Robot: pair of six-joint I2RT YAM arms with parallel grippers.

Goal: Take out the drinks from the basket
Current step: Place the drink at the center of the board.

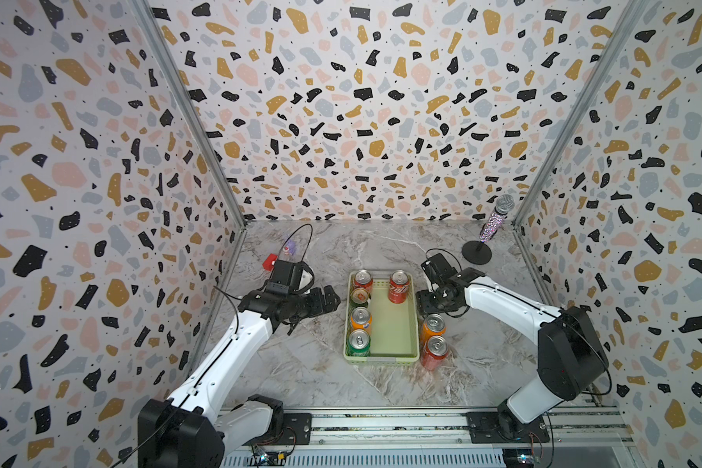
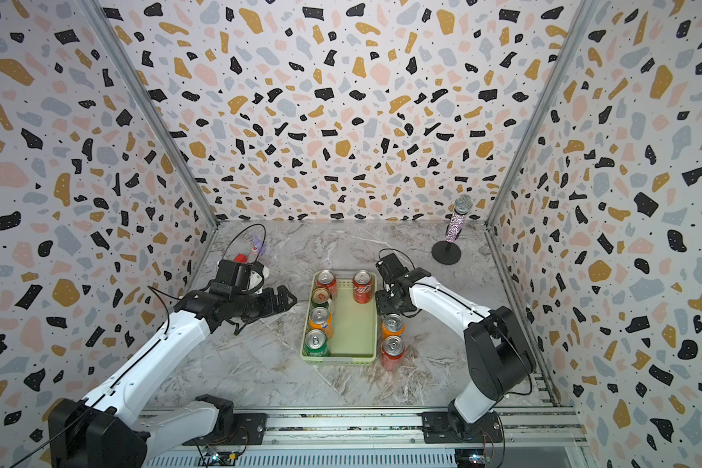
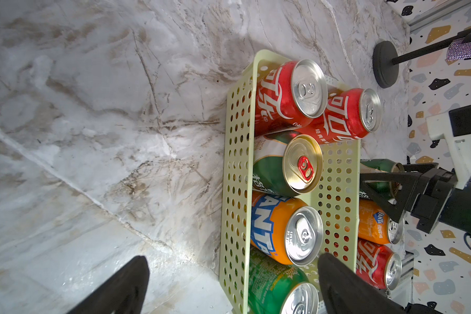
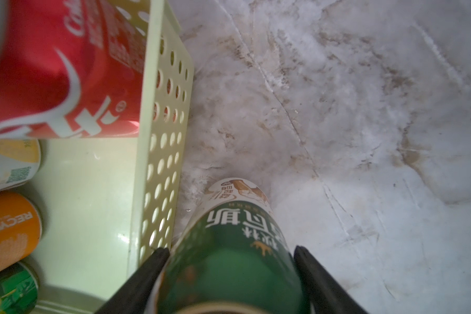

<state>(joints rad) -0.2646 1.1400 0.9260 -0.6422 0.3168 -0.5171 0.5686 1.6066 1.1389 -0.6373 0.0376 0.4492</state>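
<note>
The pale green basket (image 1: 394, 328) sits mid-worktop (image 1: 300, 364) with five drinks standing in it. Along its left wall, from far to near, are the far-left red can (image 1: 362, 280), the gold-topped dark green can (image 1: 359, 298), the inner orange can (image 1: 360, 319) and the bright green can (image 1: 358, 342). The corner red can (image 1: 399, 287) stands alone at the far right. Three more drinks stand upright on the marble just beside the basket's right wall: the outer red can (image 1: 435, 351) nearest the arm bases, the outer orange can (image 1: 433, 327) touching it, and beyond them the outer dark green can (image 4: 237, 217). This last one stands between the fingers of the right hand (image 4: 230, 251). In the right wrist view the fingers lie close along its sides, but I cannot tell whether they press on it or stand just off it. The left hand (image 1: 333, 300) hovers left of the basket, apart from it, its fingers spread wide and holding nothing.
</note>
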